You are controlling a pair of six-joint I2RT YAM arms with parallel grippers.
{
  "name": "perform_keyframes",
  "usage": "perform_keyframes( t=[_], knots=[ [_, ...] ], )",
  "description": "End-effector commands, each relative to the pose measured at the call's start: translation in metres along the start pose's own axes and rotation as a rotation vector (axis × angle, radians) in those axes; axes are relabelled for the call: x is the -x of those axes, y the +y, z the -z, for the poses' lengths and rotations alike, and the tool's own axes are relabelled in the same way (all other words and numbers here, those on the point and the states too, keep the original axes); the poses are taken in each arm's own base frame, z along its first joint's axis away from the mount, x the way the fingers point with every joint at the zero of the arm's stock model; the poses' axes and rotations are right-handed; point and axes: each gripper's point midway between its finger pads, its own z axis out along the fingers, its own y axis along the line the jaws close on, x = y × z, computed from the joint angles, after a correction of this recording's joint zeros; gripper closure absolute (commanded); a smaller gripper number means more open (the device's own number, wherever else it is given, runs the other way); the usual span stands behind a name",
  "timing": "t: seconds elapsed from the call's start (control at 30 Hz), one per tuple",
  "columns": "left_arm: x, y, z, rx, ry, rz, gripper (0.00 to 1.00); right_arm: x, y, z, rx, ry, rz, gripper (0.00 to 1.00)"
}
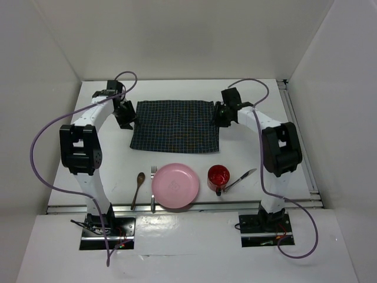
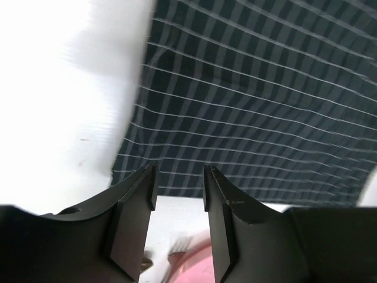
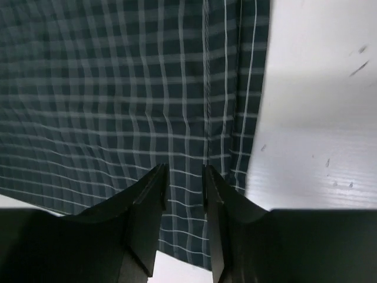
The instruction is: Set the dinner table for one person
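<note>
The white dinner table (image 1: 235,154) carries a dark blue-green checked placemat (image 1: 174,125) at its middle. Near the front edge lie a wooden spoon (image 1: 138,188), a fork (image 1: 153,187), a pink plate (image 1: 175,186), a red cup (image 1: 218,176) and a knife (image 1: 241,179). My left gripper (image 1: 131,118) hovers at the placemat's left edge, open and empty (image 2: 179,177), about midway along that edge. My right gripper (image 1: 217,116) hovers at the placemat's right edge, open and empty (image 3: 184,177), over the cloth (image 3: 118,88).
Metal rails (image 1: 297,141) run along the table's right side and front. White walls enclose the table on three sides. The plate (image 2: 197,265) and fork (image 2: 177,247) show blurred below the left fingers. Bare tabletop (image 3: 318,118) lies right of the placemat.
</note>
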Motion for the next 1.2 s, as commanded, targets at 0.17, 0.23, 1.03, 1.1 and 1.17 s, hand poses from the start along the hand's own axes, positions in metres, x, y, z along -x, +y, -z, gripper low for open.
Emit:
perform_keyframes(
  t=[0.17,0.23,1.03,1.1,1.17],
  knots=[
    [-0.014,0.027,-0.022,0.093,0.032,0.013,0.50,-0.067,-0.017,-0.010,-0.050,0.212,0.052,0.45],
    [-0.019,0.030,-0.034,0.097,0.058,0.017,0.51,-0.077,-0.025,-0.017,-0.076,0.236,0.039,0.45],
    [-0.091,0.006,-0.065,0.082,0.206,-0.045,0.55,-0.089,-0.110,0.004,-0.317,0.188,-0.067,1.00],
    [-0.089,0.004,-0.062,0.077,0.199,-0.047,0.54,-0.094,-0.113,0.004,-0.322,0.199,-0.067,1.00],
    [-0.091,0.005,-0.061,0.083,0.207,-0.045,0.54,-0.094,-0.113,0.004,-0.322,0.199,-0.067,1.00]
  ],
)
